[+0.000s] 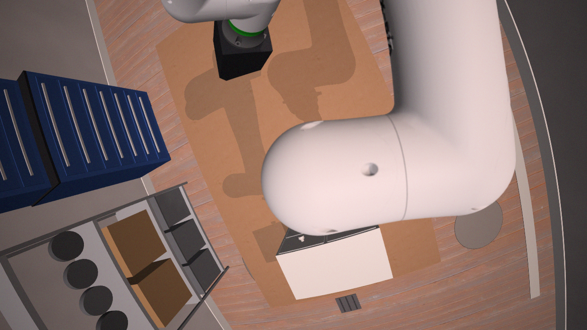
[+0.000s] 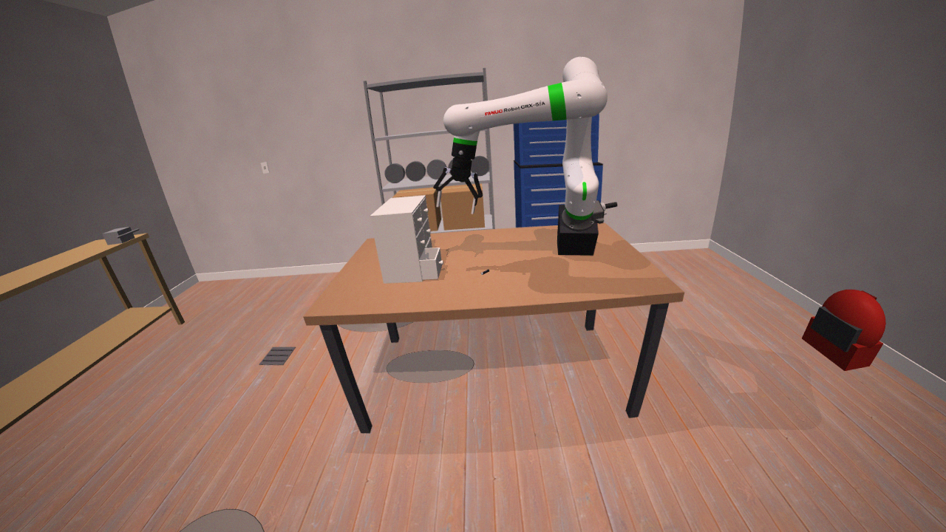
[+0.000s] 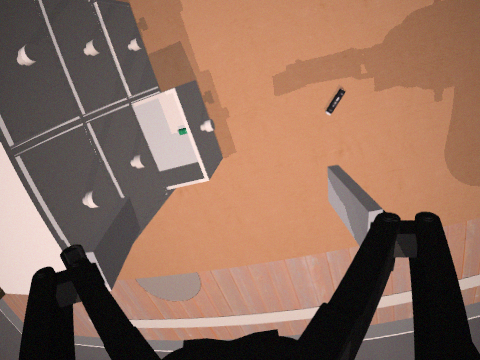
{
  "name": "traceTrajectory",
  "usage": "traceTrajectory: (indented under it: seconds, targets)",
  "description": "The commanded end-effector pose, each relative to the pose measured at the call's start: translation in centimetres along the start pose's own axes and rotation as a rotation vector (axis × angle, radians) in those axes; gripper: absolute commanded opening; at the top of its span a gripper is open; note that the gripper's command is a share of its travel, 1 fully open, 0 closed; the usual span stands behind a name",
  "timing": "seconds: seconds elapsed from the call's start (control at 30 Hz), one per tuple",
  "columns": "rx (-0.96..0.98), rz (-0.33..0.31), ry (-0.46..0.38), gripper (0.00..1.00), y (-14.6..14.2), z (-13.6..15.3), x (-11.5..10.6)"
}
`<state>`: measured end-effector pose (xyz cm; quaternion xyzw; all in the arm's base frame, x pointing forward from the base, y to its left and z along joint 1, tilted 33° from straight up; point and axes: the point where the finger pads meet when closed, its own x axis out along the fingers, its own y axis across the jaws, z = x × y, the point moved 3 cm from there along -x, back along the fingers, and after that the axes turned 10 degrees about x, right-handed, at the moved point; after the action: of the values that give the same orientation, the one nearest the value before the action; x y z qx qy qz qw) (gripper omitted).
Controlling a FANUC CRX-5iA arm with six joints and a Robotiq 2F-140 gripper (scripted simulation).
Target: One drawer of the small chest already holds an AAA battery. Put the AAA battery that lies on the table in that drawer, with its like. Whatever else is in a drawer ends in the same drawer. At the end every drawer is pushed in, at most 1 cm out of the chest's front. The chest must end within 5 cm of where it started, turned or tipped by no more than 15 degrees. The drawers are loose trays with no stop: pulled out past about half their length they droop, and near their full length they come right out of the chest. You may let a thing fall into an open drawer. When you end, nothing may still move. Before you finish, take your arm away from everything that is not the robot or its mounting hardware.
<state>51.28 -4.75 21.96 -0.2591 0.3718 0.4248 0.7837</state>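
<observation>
I've got the fingers spread as wide as they go, w/ nothing between them. In the wrist view only one grey pad shows clearly, lower right of centre; the other is a darker grey against the chest at lower left. In the exterior view the gripper point(image 2: 457, 191) hangs in the air above the worktop point(image 2: 529, 291), up and to the right of the chest point(image 2: 400, 241), touching nothing.

The AAA battery point(image 3: 335, 102) lies on the worktop in the upper right of the wrist frame, a small dark stick w/ a pale tip, tilted diagonally, well apart from the fingers and above the right-hand pad. In the exterior view it's a tiny dark mark point(image 2: 483, 271) mid-frame, right of the chest and below the gripper.

One open drawer point(image 3: 175, 140) sticks out of the chest's dark front, left of centre in the wrist view, bottom row in the exterior view. Inside I see a small green thing point(image 3: 182, 131) near its right wall; too small to read.

Writing: red "FANUC" and grey "Robot CRX-5iA" on the arm's forearm point(image 2: 512, 108), upper centre of the exterior view. No label legible on the battery or the chest.

Top view: the arm covers most of the chest front.
</observation>
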Motion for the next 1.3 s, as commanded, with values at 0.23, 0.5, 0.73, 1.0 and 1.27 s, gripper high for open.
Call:
traceTrajectory:
  seconds: [0.23,0.5,0.73,1.0,1.27]
  targets:
    - [0.563,0.053,0.082,1.00,0.35,-0.42,-1.47]
    - [0.886,0.084,0.130,1.00,0.19,-0.38,-1.47]
    - [1.139,0.108,0.169,1.00,0.06,-0.38,-1.45]
    - [1.408,0.132,0.211,1.00,-0.07,-0.41,-1.43]
    - [1.408,0.132,0.211,1.00,-0.07,-0.41,-1.43]
